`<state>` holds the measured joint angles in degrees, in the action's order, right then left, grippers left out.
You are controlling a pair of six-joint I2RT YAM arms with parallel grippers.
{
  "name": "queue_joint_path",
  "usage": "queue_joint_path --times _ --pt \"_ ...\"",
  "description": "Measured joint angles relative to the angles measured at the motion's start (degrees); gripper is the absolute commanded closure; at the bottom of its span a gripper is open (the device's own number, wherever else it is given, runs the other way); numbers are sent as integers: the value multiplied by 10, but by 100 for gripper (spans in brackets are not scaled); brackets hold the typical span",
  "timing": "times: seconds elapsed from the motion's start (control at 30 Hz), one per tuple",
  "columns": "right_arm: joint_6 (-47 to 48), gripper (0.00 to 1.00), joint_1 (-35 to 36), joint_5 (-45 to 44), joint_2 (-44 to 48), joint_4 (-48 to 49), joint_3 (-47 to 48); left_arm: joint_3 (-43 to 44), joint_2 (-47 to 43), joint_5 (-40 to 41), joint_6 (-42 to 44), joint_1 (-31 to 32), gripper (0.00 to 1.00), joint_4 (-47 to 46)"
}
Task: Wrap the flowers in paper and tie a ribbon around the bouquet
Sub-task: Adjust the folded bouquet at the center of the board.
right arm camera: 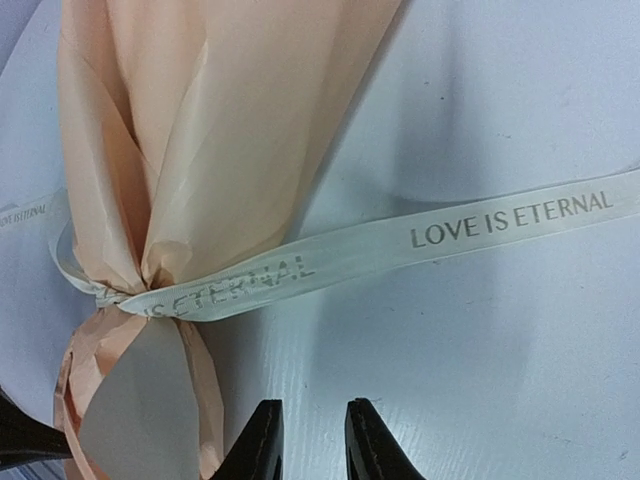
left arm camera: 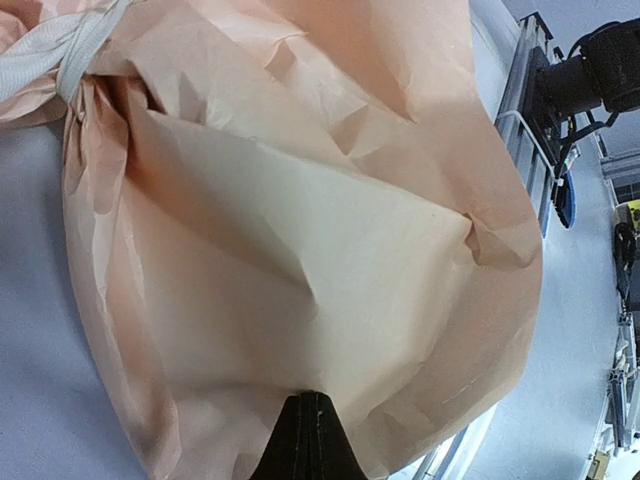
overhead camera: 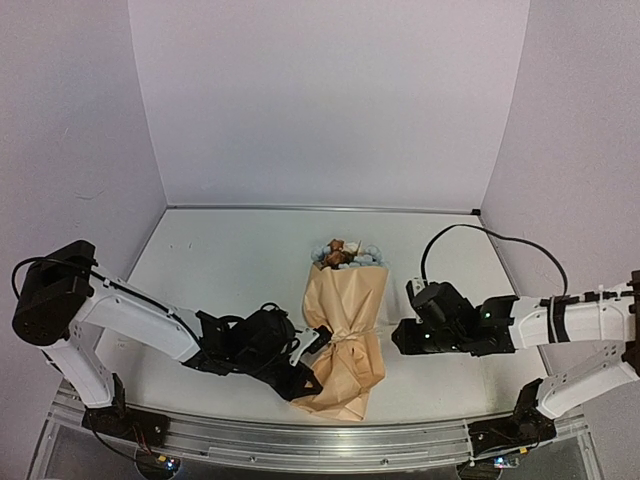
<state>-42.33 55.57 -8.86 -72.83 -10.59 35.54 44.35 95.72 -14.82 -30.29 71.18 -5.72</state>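
The left arm [overhead camera: 130, 315] is reaching low across the counter [overhead camera: 220, 270], its end effector [left arm camera: 312, 405] pressed fully together with the tips touching the lower flare of the paper [left arm camera: 330, 260]; whether a fold is being pinched I cannot tell. The bouquet [overhead camera: 345, 330] is lying mid-counter, flowers [overhead camera: 343, 252] pointing away from the bases, with the ribbon [right arm camera: 450, 225] cinching its lower third and one tail trailing right. The right arm [overhead camera: 560, 320] is stretching in level, its end effector [right arm camera: 314, 408] standing narrowly apart and empty, hovering near the cinch, short of the ribbon.
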Motion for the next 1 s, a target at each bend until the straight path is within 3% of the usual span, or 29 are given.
queue_joint_path --times 0.27,0.47,0.83,1.0 --pt "-21 82 7 72 -56 15 53 23 13 0 0 19 100 3" --pt "-36 82 62 135 -117 37 70 24 20 3 0 20 100 3" --pt "-68 82 86 154 -201 87 45 24 33 6 -12 20 100 3" --pt "-66 80 77 165 -204 98 45 24 19 15 -18 5 90 9"
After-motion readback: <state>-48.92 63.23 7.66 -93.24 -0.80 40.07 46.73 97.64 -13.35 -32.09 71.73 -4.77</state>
